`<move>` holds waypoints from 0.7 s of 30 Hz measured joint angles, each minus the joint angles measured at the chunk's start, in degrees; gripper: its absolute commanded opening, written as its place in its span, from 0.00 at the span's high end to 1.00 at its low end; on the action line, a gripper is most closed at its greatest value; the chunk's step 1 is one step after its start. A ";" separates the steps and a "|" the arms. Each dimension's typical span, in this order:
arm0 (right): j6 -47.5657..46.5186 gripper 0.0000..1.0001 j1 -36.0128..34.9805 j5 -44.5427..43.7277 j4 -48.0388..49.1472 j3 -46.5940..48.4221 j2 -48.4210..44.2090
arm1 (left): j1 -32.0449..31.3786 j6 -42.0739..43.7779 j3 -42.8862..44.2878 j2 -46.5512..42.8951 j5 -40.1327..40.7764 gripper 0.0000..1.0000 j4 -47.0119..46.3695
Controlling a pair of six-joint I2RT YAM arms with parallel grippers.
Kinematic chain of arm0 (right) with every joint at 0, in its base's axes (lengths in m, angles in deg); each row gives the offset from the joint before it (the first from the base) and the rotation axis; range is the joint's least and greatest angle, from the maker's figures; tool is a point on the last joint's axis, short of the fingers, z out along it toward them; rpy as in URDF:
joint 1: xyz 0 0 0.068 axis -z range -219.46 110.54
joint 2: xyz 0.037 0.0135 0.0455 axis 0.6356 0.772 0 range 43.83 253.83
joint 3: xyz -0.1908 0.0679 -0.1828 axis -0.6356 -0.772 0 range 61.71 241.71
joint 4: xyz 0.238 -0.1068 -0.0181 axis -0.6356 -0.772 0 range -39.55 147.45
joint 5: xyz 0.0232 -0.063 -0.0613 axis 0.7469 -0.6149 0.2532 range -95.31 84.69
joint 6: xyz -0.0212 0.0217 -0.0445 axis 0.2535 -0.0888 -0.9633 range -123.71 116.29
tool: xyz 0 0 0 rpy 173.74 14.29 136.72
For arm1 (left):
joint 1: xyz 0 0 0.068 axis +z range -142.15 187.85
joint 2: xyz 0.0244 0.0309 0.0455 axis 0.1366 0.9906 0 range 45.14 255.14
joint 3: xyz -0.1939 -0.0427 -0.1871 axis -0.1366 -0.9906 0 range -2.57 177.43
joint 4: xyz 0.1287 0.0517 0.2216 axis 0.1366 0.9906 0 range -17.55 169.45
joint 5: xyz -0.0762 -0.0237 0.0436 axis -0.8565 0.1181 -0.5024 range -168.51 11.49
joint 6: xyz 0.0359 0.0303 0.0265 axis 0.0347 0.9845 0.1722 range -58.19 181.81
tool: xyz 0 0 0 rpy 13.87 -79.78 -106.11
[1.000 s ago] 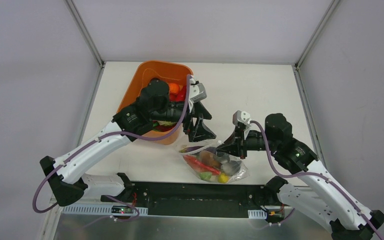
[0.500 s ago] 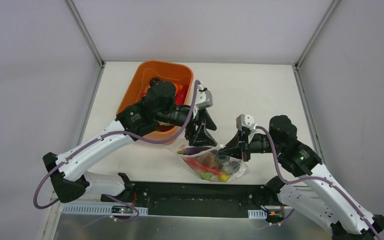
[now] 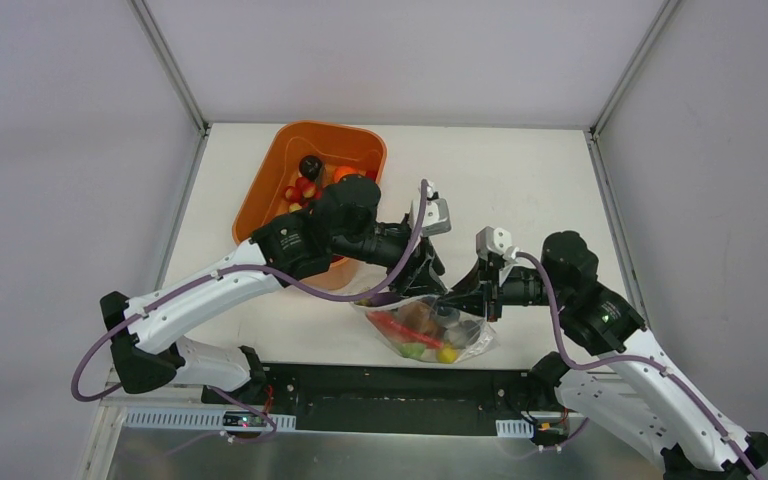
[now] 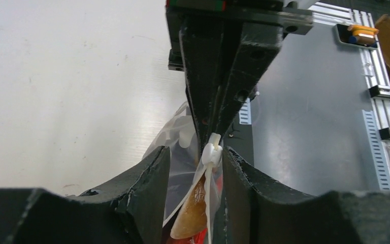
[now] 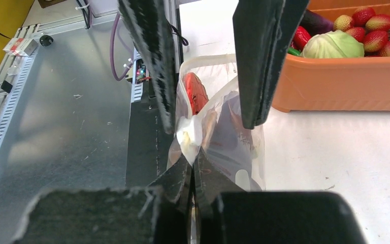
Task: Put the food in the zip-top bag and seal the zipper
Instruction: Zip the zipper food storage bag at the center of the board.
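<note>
Here, right claw (image 5: 193,161) pinches the zip-top bag (image 5: 227,138); left claw (image 4: 195,165) half-open astride it.

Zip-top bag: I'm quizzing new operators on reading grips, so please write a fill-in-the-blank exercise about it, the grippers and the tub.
1. The right gripper is ___ on the zip-top bag's edge.
2. The left gripper straddles that edge with its jaws ___.
3. The green cabbage lies in the ___ tub.
Missing words: shut; open; orange.
</note>
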 measured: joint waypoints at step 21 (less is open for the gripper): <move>1.31 1.00 0.11 -3.30 1.86 -1.29 -1.55 | -1.01 3.87 0.74 0.96 3.65 0.58 2.51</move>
